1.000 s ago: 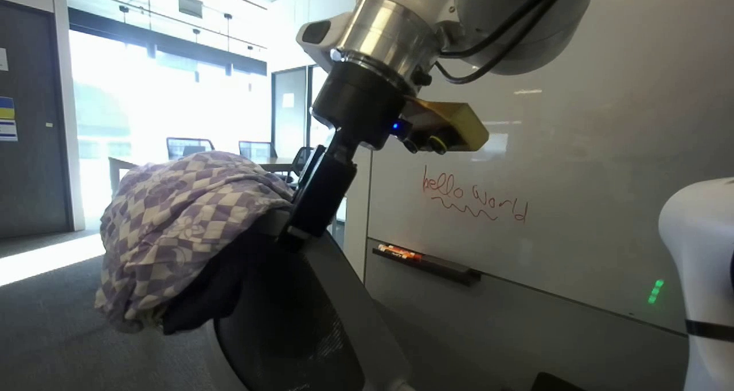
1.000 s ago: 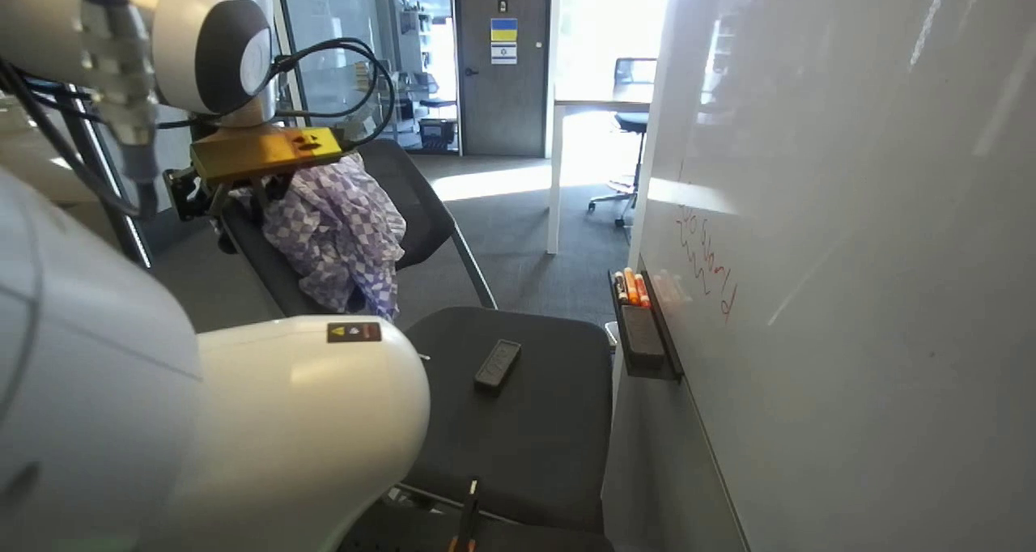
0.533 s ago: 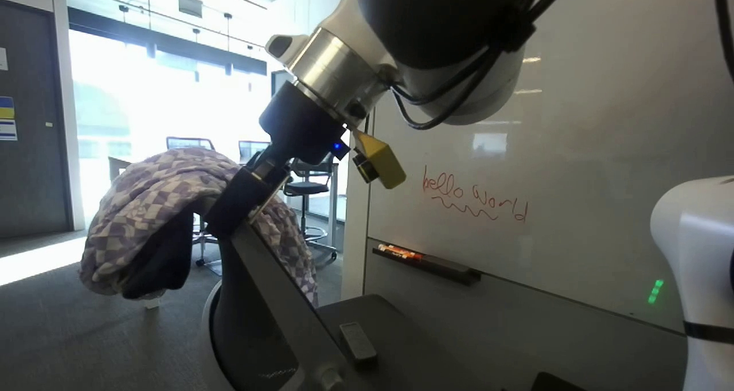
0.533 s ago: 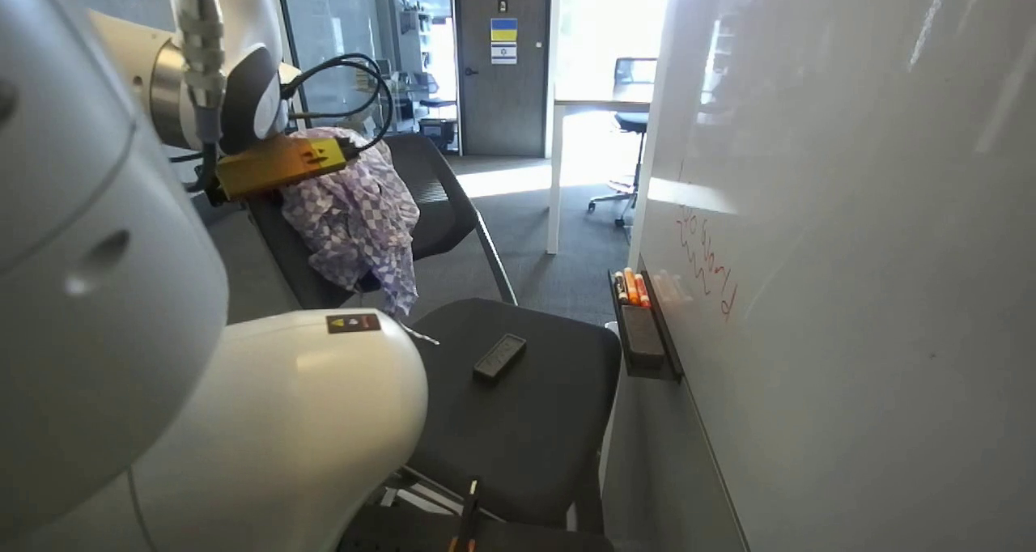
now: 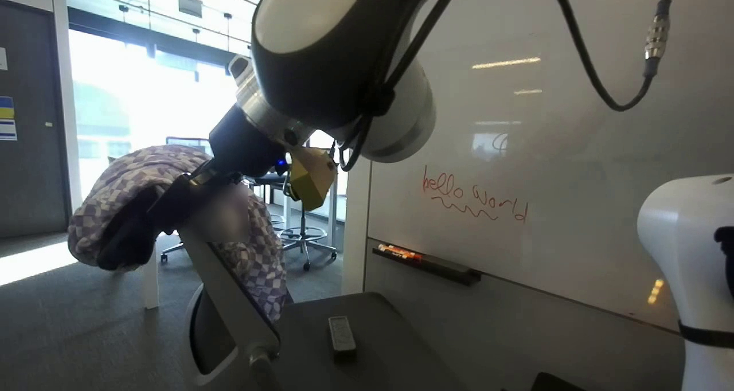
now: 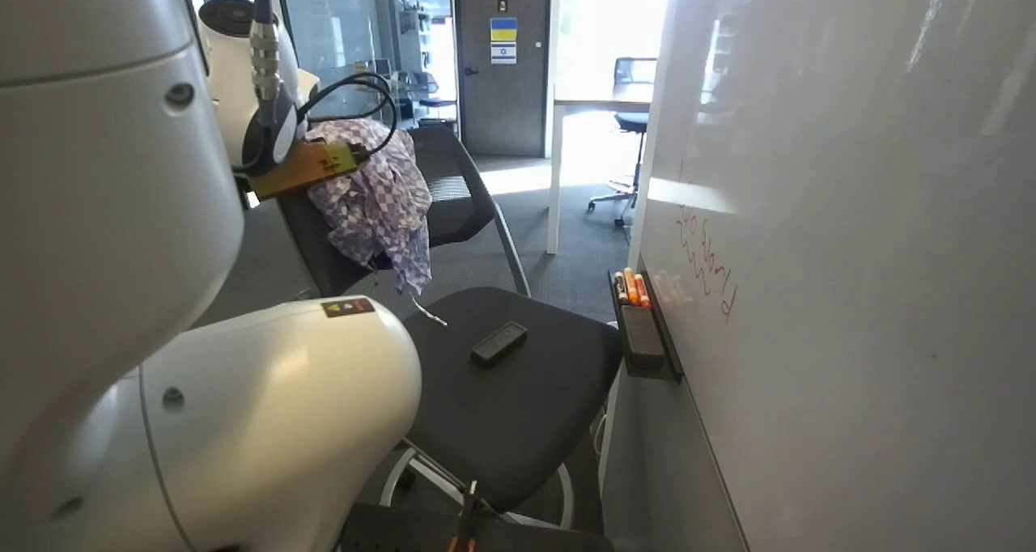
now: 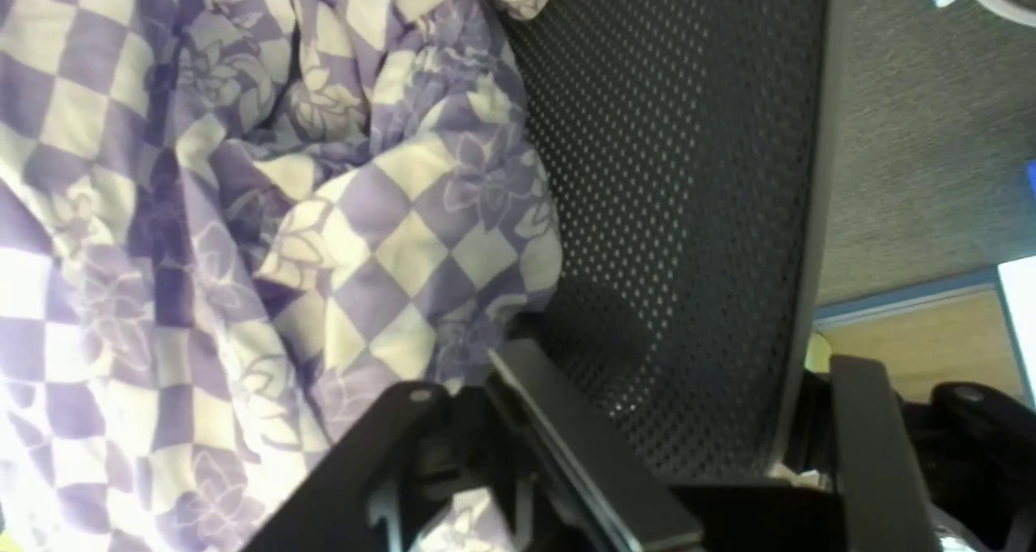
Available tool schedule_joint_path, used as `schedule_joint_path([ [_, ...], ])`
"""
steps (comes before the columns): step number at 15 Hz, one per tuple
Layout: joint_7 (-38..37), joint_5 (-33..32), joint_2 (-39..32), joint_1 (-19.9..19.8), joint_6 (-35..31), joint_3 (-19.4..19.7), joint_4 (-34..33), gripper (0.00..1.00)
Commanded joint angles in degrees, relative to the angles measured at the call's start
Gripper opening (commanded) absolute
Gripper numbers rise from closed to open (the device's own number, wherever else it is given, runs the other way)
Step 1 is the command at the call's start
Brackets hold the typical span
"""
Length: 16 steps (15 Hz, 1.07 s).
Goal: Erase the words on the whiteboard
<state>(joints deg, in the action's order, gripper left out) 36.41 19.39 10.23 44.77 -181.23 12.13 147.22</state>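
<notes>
The words are red handwriting with a wavy line under them on the glossy whiteboard. In an exterior view the words and whiteboard show at a steep angle. My gripper is at the top of the chair back, left of the board and well apart from it. In the wrist view the gripper's fingers are spread, with the mesh chair back showing between them. A purple checked cloth hangs over the chair back. A dark eraser lies on the chair seat.
A narrow tray on the board's lower edge holds several markers and another dark eraser. The black chair seat stands between the arm and the board. A white table is farther back.
My arm has moved left and slightly down in an exterior view. The chair and cloth have shifted and turned with it. The seat eraser shows there now. The light on the board turned from green to yellow.
</notes>
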Motion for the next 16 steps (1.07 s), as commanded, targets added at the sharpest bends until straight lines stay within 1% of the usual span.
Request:
schedule_joint_path([
  [1,-5.19,-2.19,-2.21,-4.67,10.46,-1.6,-2.91,0.86],
  [2,-7.01,-3.31,0.09,-4.98,14.97,-1.9,-2.31,0.93],
  [3,-7.12,-3.62,2.05,-4.51,17.83,-1.82,-1.79,1.0],
  [4,-8.63,-5.4,3.82,-5.09,19.88,-2.42,-1.12,1.0],
  [5,-11.67,-8.21,5.49,-6.26,22.51,-3.36,-0.89,1.0],
  [6,-13.6,-8.12,7.36,-10.85,27.11,-8.11,-1.35,1.0],
  [7,-15.04,-7.12,9.44,-11.33,31.14,-8.96,-1.81,1.0],
  [8,-16.31,-6.68,11.5,-12.84,34.32,-10.43,-2.08,1.0],
  [9,-17.4,-8.5,13.03,-15.33,34.16,-12.11,-1.85,1.0],
  [11,-20.58,-11.12,15.25,-20.54,36.51,-14.29,-2.03,1.0],
  [13,-22.93,-13.43,16.49,-25.57,35.8,-14.72,-1.29,1.0],
  [16,-26.97,-14.52,18.25,-31.97,35.91,-14.03,-0.67,1.0],
])
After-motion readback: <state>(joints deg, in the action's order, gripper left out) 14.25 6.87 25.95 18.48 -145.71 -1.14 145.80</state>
